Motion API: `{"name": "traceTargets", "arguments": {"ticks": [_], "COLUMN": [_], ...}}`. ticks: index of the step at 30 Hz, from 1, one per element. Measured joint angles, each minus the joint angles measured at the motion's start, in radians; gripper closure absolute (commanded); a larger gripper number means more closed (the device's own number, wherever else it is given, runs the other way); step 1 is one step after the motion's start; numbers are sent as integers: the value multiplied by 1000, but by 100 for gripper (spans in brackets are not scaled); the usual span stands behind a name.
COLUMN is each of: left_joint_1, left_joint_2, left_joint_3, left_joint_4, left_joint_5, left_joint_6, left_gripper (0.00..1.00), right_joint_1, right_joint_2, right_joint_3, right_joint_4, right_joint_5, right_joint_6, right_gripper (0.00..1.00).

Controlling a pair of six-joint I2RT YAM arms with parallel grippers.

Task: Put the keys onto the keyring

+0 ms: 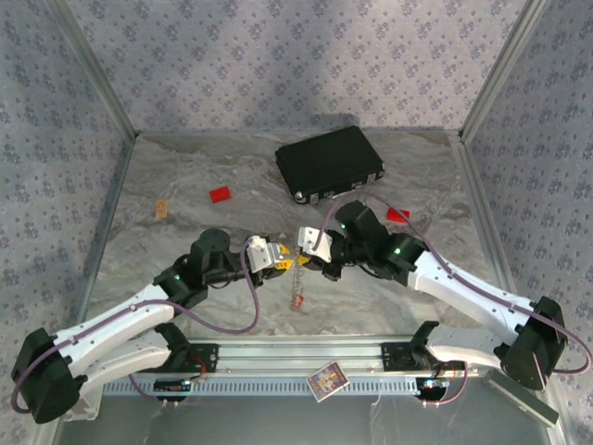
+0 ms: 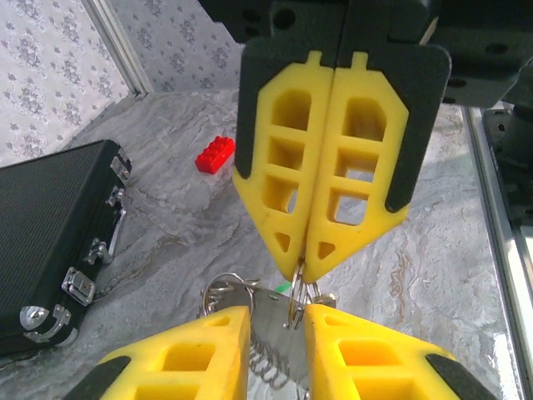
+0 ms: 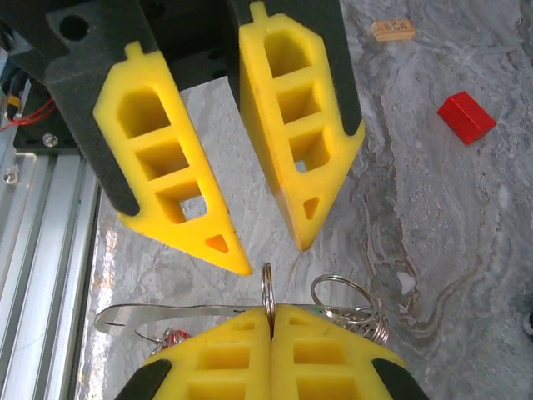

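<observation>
The right jaws are pressed tight together on the keyring (image 3: 267, 285). It is held upright by its thin edge and sticks out just past their tips. The left jaws are apart, with nothing clamped between them. Their tips are pointed at the ring from just beside it, but it cannot be told if it is touched. More shiny rings (image 3: 346, 300) and a flat metal piece (image 3: 158, 315) are seen just beside the right jaws. A chain (image 1: 298, 287) hangs down under the spot where both sets of jaws meet. The green key (image 2: 284, 288) is seen only as a tiny green bit just behind the held ring. The red key is seen at the low end of the chain.

The step in hand looks like the ring bunch being passed between the two sets of jaws. To do it well, the ring should be gripped hard by the right jaws. Later, a key should be taken by its tag with the left jaws, so its hole is left free. The hole should be lined up with the ring's open end and slid on slowly. If the ring is twisted, the bunch could be dropped onto the counter (image 1: 435, 185).
</observation>
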Motion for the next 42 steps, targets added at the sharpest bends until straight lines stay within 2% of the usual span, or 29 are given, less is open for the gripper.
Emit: {"name": "traceTargets", "arguments": {"ticks": [10,20,30,33,36,42], "left_joint_1": [0,0,0,0,0,1], "left_joint_2": [31,45,39,39,38,0], "left_joint_3": [49,51,49,49,43,-7], "left_joint_4": [-59,-71,-70,-70,-68,-58], "left_joint_5": [26,37,37,36,29,18], "left_joint_6": [27,35,34,34,32,14], "left_gripper": [80,77,79,77,71,70], "right_joint_1": [44,49,49,49,49,48], "right_joint_2": [59,61,60,60,57,45], "right_joint_3": [85,89,89,89,88,77], "right_joint_4": [-111,-117,-116,-116,-116,-115], "right_joint_5": [62,64,67,67,67,68], "right_joint_6": [-55,-63,-63,-63,-63,-63], "right_gripper": [100,100,100,100,100,100]}}
